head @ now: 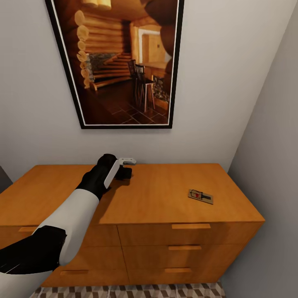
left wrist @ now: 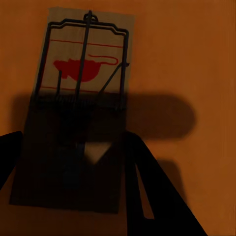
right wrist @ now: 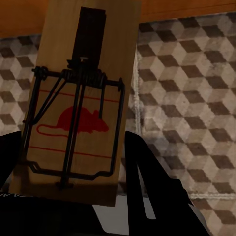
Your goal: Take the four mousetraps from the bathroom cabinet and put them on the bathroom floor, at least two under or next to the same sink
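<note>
Head view takes in the cabinet (head: 165, 194), a low orange-brown chest standing against a pale wall under a framed picture (head: 118, 62), with a strip of cube-patterned floor (head: 136, 291) at its foot. Over the cabinet's top, toward the back, hangs the left gripper (head: 126, 167); its fingers are hidden there by the wrist. Left wrist view has its dark fingers (left wrist: 157, 196) spread on either side of a trap (left wrist: 78, 108) lying flat on the orange wood, the trap's long axis running along the fingers; whether they touch the board I cannot tell. Right wrist view shows the right gripper (right wrist: 73, 196) clamped on a second trap (right wrist: 81, 98), held above the tiled floor, with its long axis also along the fingers. A third trap (head: 200, 196) lies flat near the cabinet top's right end, long axis slanting across the top.
</note>
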Robot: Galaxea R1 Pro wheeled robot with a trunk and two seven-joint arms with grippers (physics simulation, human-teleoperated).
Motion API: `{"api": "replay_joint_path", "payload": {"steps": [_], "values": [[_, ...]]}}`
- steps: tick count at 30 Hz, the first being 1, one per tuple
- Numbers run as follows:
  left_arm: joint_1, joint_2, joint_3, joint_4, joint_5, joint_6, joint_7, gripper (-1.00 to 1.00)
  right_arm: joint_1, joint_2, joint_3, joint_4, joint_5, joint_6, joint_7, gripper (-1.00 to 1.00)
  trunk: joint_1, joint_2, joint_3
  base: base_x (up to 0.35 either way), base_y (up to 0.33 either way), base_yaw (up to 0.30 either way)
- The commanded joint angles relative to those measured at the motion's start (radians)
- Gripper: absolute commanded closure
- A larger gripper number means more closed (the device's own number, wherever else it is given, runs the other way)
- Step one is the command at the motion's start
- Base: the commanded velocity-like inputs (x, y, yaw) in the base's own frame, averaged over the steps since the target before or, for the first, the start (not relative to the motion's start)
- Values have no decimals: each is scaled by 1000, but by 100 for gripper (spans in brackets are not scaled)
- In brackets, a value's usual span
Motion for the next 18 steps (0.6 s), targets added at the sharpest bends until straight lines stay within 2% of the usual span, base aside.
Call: {"api": "replay_joint_path", "payload": {"steps": [1,11,18], "values": [[0,1,-2,-10,14,4,7,100,-1,0,-8,1,-5,-2,11,100,0,0,-1,0,0,0],[0,2,-1,-96,14,6,7,100,-1,1,-8,1,-5,-2,11,100,0,0,-1,0,0,0],[0,2,0,-114,14,6,7,100,-1,1,-8,1,-5,-2,11,100,0,0,-1,0,0,0]]}}
